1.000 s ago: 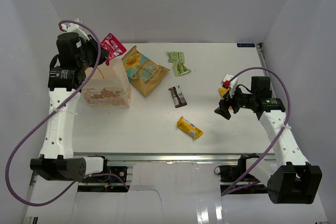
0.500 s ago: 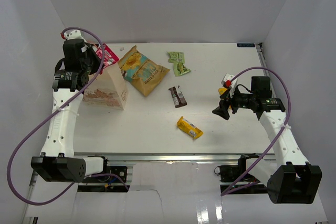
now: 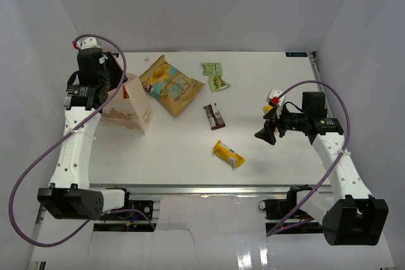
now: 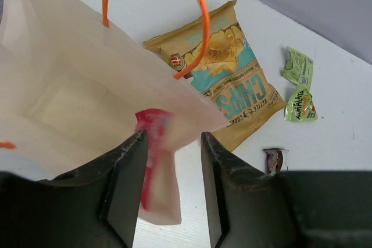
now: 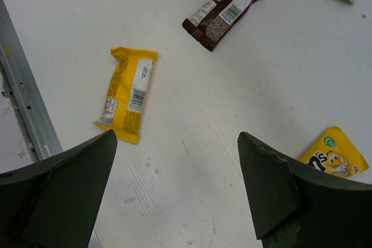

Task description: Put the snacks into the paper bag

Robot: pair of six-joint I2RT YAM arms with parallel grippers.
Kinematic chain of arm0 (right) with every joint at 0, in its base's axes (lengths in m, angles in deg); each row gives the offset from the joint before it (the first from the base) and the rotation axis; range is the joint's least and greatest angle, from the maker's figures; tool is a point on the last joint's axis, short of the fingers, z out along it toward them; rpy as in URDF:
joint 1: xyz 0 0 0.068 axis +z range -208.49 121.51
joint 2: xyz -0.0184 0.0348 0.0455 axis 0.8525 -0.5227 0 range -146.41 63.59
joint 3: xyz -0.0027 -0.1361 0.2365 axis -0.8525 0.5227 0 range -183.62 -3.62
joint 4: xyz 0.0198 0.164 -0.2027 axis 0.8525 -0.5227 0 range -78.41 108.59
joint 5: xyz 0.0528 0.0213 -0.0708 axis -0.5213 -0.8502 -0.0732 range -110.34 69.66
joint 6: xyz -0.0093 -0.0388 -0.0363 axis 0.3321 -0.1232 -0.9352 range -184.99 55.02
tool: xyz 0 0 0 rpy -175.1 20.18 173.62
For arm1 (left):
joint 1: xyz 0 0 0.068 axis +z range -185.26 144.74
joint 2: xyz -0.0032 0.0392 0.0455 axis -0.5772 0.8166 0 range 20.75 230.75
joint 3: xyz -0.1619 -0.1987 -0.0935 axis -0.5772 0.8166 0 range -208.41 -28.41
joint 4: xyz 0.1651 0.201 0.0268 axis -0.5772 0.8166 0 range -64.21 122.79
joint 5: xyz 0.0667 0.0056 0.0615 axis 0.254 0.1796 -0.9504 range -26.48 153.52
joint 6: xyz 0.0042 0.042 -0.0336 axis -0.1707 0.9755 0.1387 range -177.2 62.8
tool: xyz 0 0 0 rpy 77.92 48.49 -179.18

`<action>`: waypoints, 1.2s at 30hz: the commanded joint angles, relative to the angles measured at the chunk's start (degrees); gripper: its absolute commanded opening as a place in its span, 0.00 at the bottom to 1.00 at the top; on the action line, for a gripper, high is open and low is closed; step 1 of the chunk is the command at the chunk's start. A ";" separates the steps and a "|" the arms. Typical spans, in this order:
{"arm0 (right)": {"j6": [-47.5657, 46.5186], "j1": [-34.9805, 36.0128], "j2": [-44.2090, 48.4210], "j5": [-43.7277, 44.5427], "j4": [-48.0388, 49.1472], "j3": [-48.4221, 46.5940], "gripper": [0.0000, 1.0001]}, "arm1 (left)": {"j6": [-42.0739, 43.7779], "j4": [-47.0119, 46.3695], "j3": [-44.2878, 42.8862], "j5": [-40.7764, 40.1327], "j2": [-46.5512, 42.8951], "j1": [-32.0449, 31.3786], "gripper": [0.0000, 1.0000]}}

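Left claw [image 4: 172,139] springs open, red packet [image 4: 153,129] drops into the paper bag [image 4: 75,79], 1 snack in; right claw [image 5: 176,137] gapes empty.

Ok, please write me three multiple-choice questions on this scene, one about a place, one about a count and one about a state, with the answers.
1. Where is the chip bag?
A. flat on the table, beside the paper bag
B. inside the bag
C. held in the air

2. How many green sachets lie on the table?
A. one
B. two
C. four

3. How is the right claw?
A. shut on the chip bag
B. open and empty
C. fully shut

Answers:
1 A, because it lies flat next to the bag's side.
2 B, because both show close together near the far edge.
3 B, because its fingers stand wide apart with only table between them.
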 commanded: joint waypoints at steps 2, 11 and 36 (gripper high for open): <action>0.24 0.35 -0.11 -1.58 1.79 -1.20 0.90 | -0.38 -0.69 0.33 -1.46 -1.12 0.42 0.54; 4.79 2.45 -1.85 -2.38 3.36 -0.32 0.91 | 1.62 -2.00 -1.16 6.42 -2.44 0.33 0.66; 28.10 40.34 -26.74 46.05 15.05 3.20 0.71 | -27.18 -22.04 36.27 41.88 -29.86 -3.18 0.89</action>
